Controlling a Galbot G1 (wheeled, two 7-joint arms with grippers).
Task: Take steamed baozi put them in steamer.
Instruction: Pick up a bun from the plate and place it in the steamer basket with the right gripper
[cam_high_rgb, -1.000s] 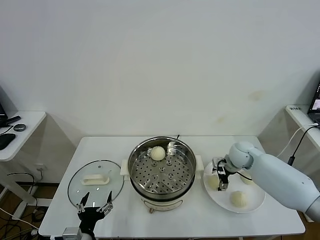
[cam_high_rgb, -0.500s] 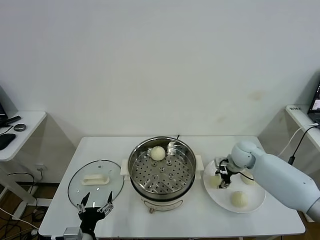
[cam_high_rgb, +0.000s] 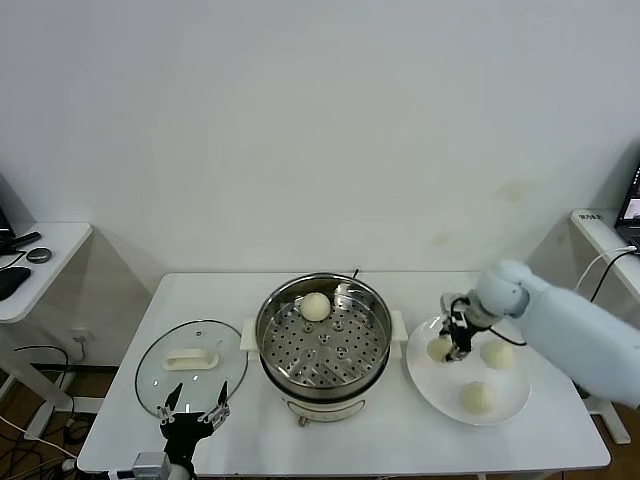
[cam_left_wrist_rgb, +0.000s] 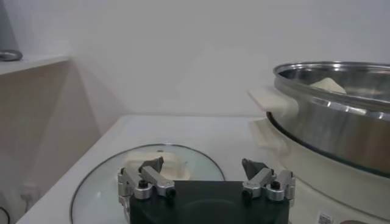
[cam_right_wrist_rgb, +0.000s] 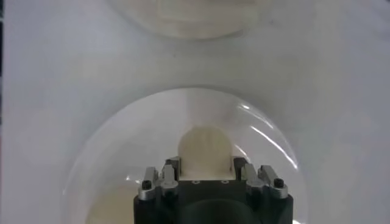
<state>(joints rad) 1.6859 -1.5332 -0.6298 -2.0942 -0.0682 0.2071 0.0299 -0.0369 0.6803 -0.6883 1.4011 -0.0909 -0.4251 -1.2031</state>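
Four baozi are in my head view: one bun (cam_high_rgb: 316, 306) sits on the perforated tray at about 11 o'clock inside the steamer (cam_high_rgb: 324, 342), two are on the white plate (cam_high_rgb: 467, 371) at the steamer's 3 o'clock, and one is held just above it. My right gripper (cam_high_rgb: 453, 338) is over the plate's 10 o'clock part, its jaws clenched on the baozi (cam_high_rgb: 440, 349) there; my right wrist camera shows that bun (cam_right_wrist_rgb: 206, 149) pinched between the two fingers, with the plate (cam_right_wrist_rgb: 122, 146) beneath it. The other two buns lie free, one (cam_high_rgb: 498, 355) near the plate's 2 o'clock edge and one (cam_high_rgb: 478, 398) toward 6 o'clock. My left gripper (cam_high_rgb: 192, 408) waits at the tabletop's (cam_high_rgb: 400, 440) near edge, jaws spread wide and holding nothing, just at the 6 o'clock rim of the glass lid (cam_high_rgb: 192, 361), which lies flat at the steamer's 9 o'clock.
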